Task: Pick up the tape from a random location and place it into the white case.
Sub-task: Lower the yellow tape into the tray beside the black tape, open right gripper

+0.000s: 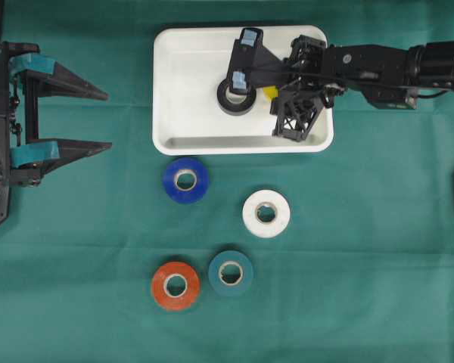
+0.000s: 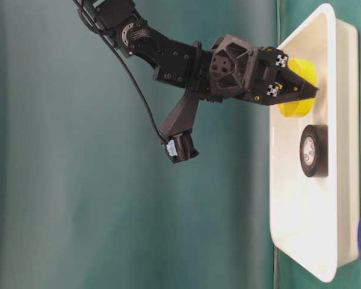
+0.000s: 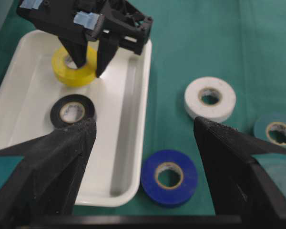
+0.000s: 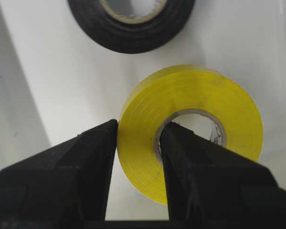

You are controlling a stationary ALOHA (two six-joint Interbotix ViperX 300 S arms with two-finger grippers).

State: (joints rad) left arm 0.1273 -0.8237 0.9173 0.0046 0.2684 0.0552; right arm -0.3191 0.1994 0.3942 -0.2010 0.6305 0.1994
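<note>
- Right now the right hand (image 4: 138, 143) is clamped on a yellow roll of plastic tape (image 4: 190, 129): one finger presses the roll's outer face and the other sits inside its cardboard core, so the wall of the roll is pinched between them.
- That yellow roll (image 2: 298, 84) is inside the large shallow white plastic case with rounded corners and a raised rim (image 1: 174, 91), toward its right half in the overhead view, and is mostly hidden there under the black arm.
- From the right wrist view the roll is tilted on the pale floor of the case; whether it is touching the floor or just above it cannot be told.
- A black roll of tape (image 1: 236, 97) lies flat in the same case, beside the yellow roll and apart from it.
- The left hand (image 1: 98, 121) is spread wide and grips nothing, hanging at the left side of the green cloth-covered counter (image 1: 363, 265), well apart from the case.
- Four more rolls lie flat on the counter outside the case: a dark blue roll (image 1: 185, 180) just below the case's near rim, a white roll (image 1: 265, 213) to its lower right, a teal roll (image 1: 230, 272) and an orange-red roll (image 1: 175, 285) side by side further down.
</note>
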